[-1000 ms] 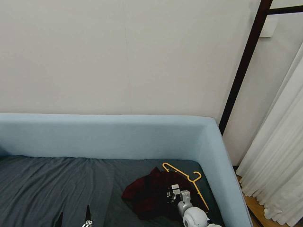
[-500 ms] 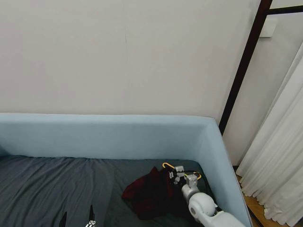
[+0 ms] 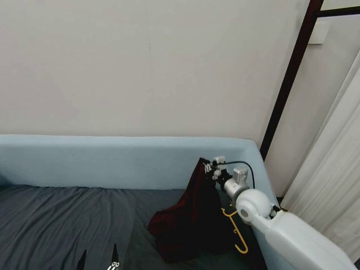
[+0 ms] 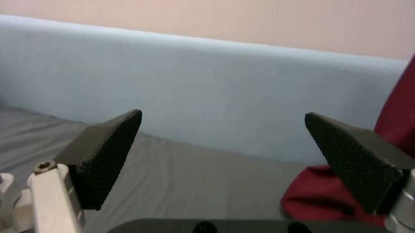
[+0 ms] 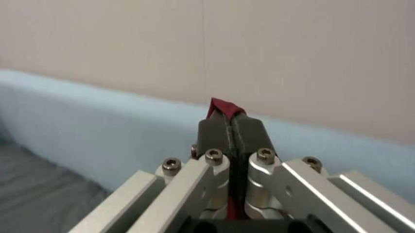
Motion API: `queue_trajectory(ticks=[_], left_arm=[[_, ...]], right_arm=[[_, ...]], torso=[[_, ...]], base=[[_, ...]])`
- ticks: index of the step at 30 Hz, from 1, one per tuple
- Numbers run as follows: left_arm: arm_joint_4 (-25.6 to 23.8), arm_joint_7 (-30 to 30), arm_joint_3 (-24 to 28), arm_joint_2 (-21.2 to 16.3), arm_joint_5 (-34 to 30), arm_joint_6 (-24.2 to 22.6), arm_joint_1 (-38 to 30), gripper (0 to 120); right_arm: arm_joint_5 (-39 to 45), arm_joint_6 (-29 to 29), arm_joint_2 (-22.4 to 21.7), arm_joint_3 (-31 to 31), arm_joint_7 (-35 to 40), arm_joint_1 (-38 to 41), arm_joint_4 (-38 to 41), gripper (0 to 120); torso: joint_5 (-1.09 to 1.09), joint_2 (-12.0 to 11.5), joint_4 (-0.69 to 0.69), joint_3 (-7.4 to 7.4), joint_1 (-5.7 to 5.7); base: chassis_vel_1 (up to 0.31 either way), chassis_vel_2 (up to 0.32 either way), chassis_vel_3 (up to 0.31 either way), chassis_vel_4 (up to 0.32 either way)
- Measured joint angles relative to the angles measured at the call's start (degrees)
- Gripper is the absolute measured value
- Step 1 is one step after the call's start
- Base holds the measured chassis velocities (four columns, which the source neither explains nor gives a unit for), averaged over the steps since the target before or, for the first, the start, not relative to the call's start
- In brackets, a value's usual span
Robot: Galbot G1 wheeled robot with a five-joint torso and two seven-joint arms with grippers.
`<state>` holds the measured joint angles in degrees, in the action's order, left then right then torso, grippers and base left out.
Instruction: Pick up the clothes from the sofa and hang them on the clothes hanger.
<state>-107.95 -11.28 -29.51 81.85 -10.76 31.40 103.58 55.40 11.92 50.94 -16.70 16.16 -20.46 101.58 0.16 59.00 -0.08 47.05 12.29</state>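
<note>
Right end effector (image 3: 210, 166) clenched on red garment (image 3: 191, 219), held up before sofa (image 3: 112, 163); yellow hanger (image 3: 237, 232) lying on seat. Left end effector (image 3: 98, 260) released.

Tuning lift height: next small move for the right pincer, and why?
Probably raise the right pincer straight up a little: it is shut on the dark red garment, but its lower folds lie on the sofa seat and the yellow hanger lies there too. The left pincer hovers open.

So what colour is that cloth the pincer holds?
The cloth is dark red, clearest in the head view.
</note>
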Motion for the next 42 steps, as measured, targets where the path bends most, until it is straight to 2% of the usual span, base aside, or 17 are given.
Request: queue_trajectory(ticks=[7, 20, 27, 34, 38, 42], left_arm=[[0.11, 0.01, 0.23, -0.27, -0.2, 0.07, -0.08, 98], [0.24, -0.01, 0.32, -0.52, -0.26, 0.69, 0.22, 99], [0.23, 0.0, 0.07, -0.72, -0.35, 0.91, 0.09, 99], [1.72, -0.02, 0.0, -0.38, -0.47, 2.3, 0.01, 99], [2.87, -0.06, -0.02, -0.09, -0.94, 2.9, -0.45, 99], [3.24, -0.09, -0.02, 0.35, -1.22, 2.94, -0.8, 99]], right_arm=[[5.26, 1.75, 1.34, -2.4, 4.1, 14.07, 2.01, 0], [10.44, 2.73, 4.41, -3.19, 8.25, 28.62, 3.07, 0], [12.84, 2.75, 5.98, -6.06, 8.35, 37.77, -1.32, 0], [15.41, 2.67, 7.86, -8.09, 10.25, 40.57, -2.93, 0], [18.3, 2.31, 9.81, -9.94, 11.86, 40.95, -0.58, 0], [18.99, 1.78, 8.79, -9.92, 11.85, 38.03, 2.26, 0]], torso=[[-0.01, 0.0, 0.0, 0.0, 0.0], [-0.01, 0.0, -0.01, 0.0, 0.0], [-0.02, 0.0, 0.0, -0.01, 0.0], [-0.01, 0.0, -0.01, 0.0, 0.01], [-0.03, 0.0, 0.03, 0.0, 0.01], [-0.03, 0.0, 0.03, -0.01, 0.01]], base=[[0.0, 0.0, 0.0, 0.0], [0.0, 0.0, 0.0, 0.0], [0.0, 0.0, 0.0, 0.0], [0.0, 0.0, 0.0, 0.0], [0.0, 0.0, 0.0, 0.0], [0.0, 0.0, 0.0, 0.0]])
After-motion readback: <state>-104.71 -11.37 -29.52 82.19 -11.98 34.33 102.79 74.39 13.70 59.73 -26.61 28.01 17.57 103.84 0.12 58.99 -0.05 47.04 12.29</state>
